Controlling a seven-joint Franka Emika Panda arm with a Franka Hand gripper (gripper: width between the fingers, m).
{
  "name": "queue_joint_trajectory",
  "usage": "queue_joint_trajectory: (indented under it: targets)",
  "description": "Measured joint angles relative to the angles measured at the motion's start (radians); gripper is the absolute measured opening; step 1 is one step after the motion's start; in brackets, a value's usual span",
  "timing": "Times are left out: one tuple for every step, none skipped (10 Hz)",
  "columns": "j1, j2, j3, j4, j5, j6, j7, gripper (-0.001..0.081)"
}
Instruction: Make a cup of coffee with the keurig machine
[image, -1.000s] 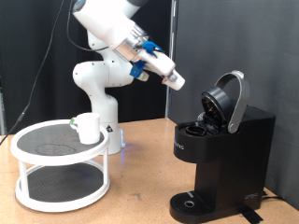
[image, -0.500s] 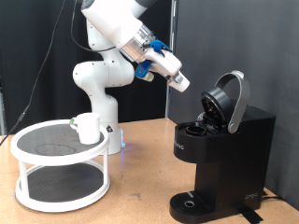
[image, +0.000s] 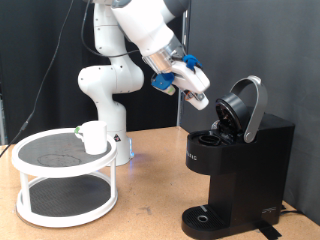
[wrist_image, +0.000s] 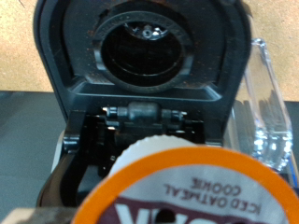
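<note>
My gripper (image: 201, 98) hangs in the air just to the exterior view's left of the keurig machine (image: 240, 160), near its raised lid (image: 246, 105). It is shut on a coffee pod (wrist_image: 201, 187) with an orange rim and a printed foil top, which fills the near part of the wrist view. Beyond the pod, the wrist view shows the machine's open lid (wrist_image: 145, 51) and the dark pod chamber (wrist_image: 140, 117) below it. The white cup (image: 93, 137) stands on the top shelf of a round rack, far from the gripper.
The white two-tier round rack (image: 60, 172) stands at the exterior view's left on the wooden table. The robot's white base (image: 108, 95) rises behind it. The machine's drip base (image: 205, 217) is bare. A black curtain hangs behind.
The gripper has moved to the exterior view's right and slightly down with the pod, closer to the machine's open lid. The cup and machine have not moved.
</note>
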Motion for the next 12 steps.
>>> queue_joint_trajectory:
  targets:
    - [0.0, 0.013, 0.013, 0.002, -0.003, 0.016, 0.005, 0.0382]
    - [0.0, 0.025, 0.024, 0.003, -0.017, 0.028, 0.011, 0.0382]
    - [0.0, 0.037, 0.034, 0.003, -0.035, 0.035, 0.018, 0.0382]
    - [0.0, 0.048, 0.041, 0.003, -0.044, 0.043, 0.02, 0.0382]
    - [0.0, 0.058, 0.046, 0.002, -0.049, 0.054, 0.021, 0.0382]
    - [0.0, 0.071, 0.049, 0.002, -0.053, 0.064, 0.022, 0.0382]
    - [0.0, 0.082, 0.052, 0.002, -0.055, 0.069, 0.022, 0.0382]
    - [0.0, 0.093, 0.054, 0.002, -0.056, 0.074, 0.022, 0.0382]
    - [0.0, 0.102, 0.055, 0.001, -0.058, 0.075, 0.022, 0.0382]
    - [0.0, 0.11, 0.056, 0.001, -0.061, 0.076, 0.022, 0.0382]
    - [0.0, 0.118, 0.058, 0.0, -0.064, 0.081, 0.021, 0.0382]
    - [0.0, 0.124, 0.06, -0.001, -0.065, 0.086, 0.021, 0.0382]
